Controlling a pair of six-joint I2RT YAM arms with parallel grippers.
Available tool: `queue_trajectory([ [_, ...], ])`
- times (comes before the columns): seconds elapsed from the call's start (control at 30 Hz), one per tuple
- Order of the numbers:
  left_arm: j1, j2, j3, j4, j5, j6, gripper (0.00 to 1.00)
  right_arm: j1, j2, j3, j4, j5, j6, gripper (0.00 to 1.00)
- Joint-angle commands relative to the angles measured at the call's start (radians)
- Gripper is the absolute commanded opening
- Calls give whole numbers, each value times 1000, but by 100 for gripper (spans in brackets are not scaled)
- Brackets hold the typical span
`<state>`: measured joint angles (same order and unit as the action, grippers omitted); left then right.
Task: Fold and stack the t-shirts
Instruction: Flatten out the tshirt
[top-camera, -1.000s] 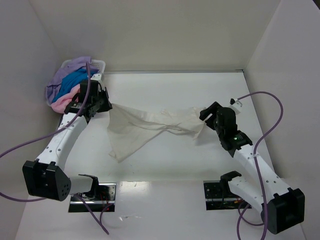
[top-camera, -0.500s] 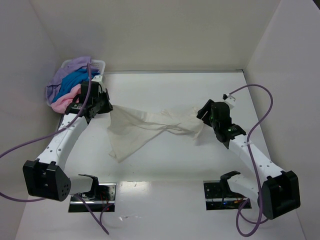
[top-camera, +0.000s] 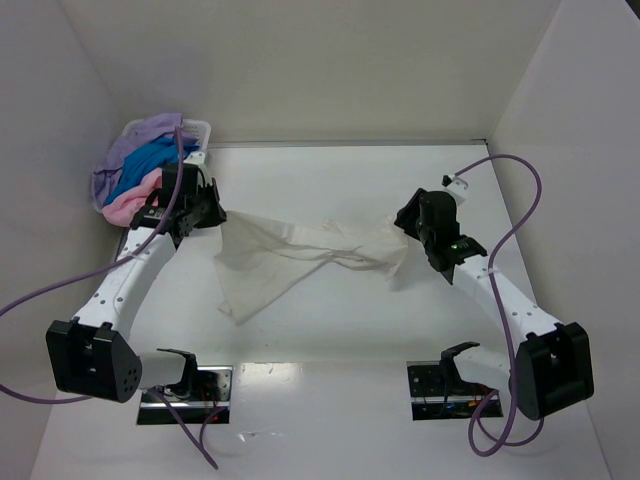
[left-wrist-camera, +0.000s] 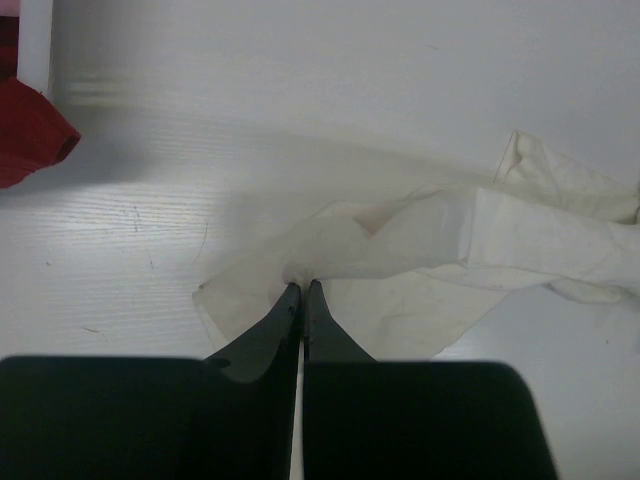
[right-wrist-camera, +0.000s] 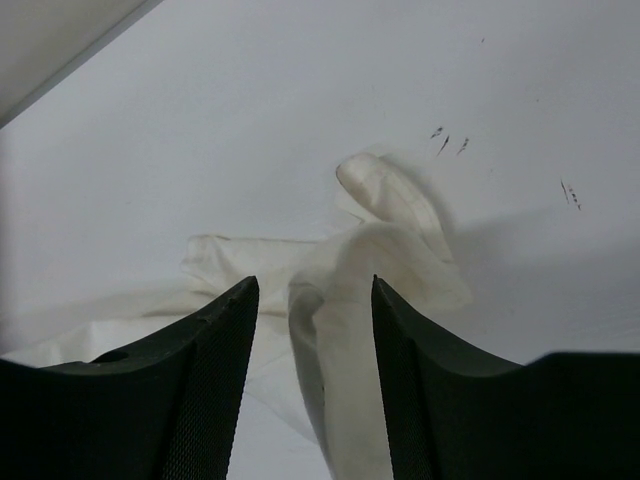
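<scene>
Cream cloth lies twisted across the white surface (top-camera: 330, 330) between the two arms. It is the cream shirt (top-camera: 300, 255), and it has hardly moved in the last second. The left fingers (left-wrist-camera: 302, 292) have stayed put. They are pressed together and pinch the shirt's left end.

The right arm has changed. It has bent in and slid the right fingers (top-camera: 405, 222) closer to the shirt's right end. They are spread apart, with a lump of cloth sitting between them, and they do not squeeze it yet. I think they are getting ready to grab, so both arms can pull the shirt flat. No fold is made yet.

The shirt is thin, soft and full of wrinkles. Its middle is rolled up like a rope, and one wide flap fans out toward the arms. The fingers are black and hard, and the right ones have bumpy inner faces.

A white plastic basket (top-camera: 200, 128) sits in the far left corner. It holds a lilac shirt (top-camera: 150, 135), a blue shirt (top-camera: 150, 160) and a pink shirt (top-camera: 125, 205), all in a soft heap.
</scene>
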<state>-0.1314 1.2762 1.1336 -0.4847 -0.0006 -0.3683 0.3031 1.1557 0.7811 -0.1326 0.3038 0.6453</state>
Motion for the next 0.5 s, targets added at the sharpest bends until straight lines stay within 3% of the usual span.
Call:
queue_trajectory([
  [0.0, 6, -17, -11, 35, 16, 15, 0, -7, -5, 47, 60, 0, -7, 55],
  [0.23, 6, -17, -11, 44, 16, 15, 0, -7, -5, 26, 71, -20, -7, 47],
  [0.47, 6, -8, -11, 44, 25, 15, 0, -7, 50, 35, 80, -65, -7, 47],
])
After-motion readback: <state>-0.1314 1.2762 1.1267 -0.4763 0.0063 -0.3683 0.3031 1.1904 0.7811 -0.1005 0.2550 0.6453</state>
